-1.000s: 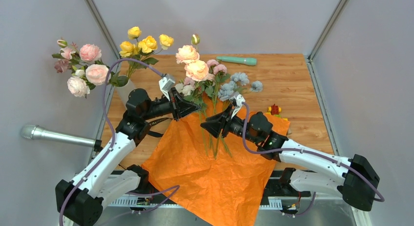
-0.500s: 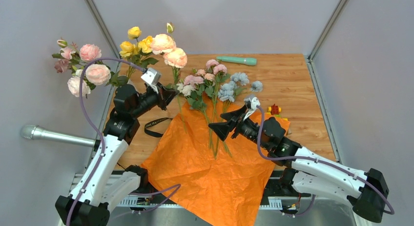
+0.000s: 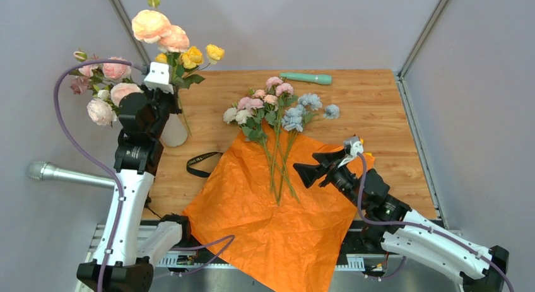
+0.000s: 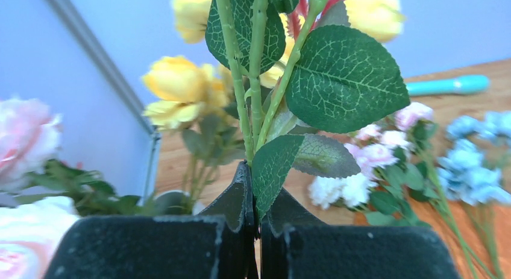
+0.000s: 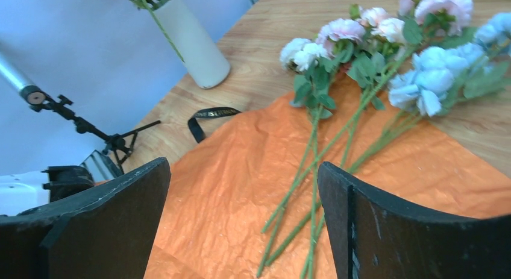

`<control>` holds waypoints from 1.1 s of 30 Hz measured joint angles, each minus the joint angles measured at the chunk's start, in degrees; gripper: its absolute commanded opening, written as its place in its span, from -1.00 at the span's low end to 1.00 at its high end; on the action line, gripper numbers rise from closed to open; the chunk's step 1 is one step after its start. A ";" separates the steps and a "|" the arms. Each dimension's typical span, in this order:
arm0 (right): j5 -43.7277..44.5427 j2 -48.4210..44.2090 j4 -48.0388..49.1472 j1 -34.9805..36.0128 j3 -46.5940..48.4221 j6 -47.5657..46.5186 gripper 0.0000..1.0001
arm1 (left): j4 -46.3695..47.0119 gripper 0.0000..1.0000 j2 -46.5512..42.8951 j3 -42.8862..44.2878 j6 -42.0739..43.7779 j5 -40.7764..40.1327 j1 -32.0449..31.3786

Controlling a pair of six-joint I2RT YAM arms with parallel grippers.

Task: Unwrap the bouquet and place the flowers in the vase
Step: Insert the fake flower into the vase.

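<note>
My left gripper (image 3: 169,98) is shut on the green stems (image 4: 253,110) of the peach roses (image 3: 158,27), holding them upright just above the off-white vase (image 3: 173,133). The vase (image 5: 193,44) holds pink flowers (image 3: 104,84) and yellow flowers (image 3: 189,55). The other flowers (image 3: 277,109), pink, white and pale blue, lie with their stems (image 5: 313,170) on the unfolded orange paper (image 3: 271,216). My right gripper (image 3: 307,164) hovers open over the paper's right side, nothing between its fingers (image 5: 108,213).
A black strap (image 3: 202,163) lies on the wood between vase and paper. A teal wand (image 3: 306,78) rests at the back of the table. A grey metal tube (image 3: 63,175) juts in from the left. Small toy blocks (image 3: 366,154) peek out behind the right arm.
My left arm has lifted the peach roses off the paper and swung them up and left over the vase. My right gripper opened and pulled back to the right, away from the stems.
</note>
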 measured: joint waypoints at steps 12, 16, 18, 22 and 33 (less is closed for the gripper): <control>6.05 -9.20 -6.27 -0.26 -4.50 0.00 0.96 | 4.15 -1.00 5.29 7.13 0.44 -7.37 5.22; 6.19 -9.07 -7.15 -0.42 -4.79 0.00 0.96 | 4.85 -1.00 7.74 11.65 1.75 -9.64 5.25; 6.32 -8.79 -7.37 -0.42 -4.87 0.00 0.96 | 4.94 -1.00 8.13 12.55 2.21 -10.43 5.27; 6.32 -7.98 -7.50 -0.42 -4.94 0.00 0.96 | 4.83 -1.00 8.72 14.03 3.37 -11.43 5.27; 5.97 -7.28 -7.45 -0.42 -5.40 0.00 0.96 | 6.25 -1.00 10.56 15.45 6.01 -12.31 5.27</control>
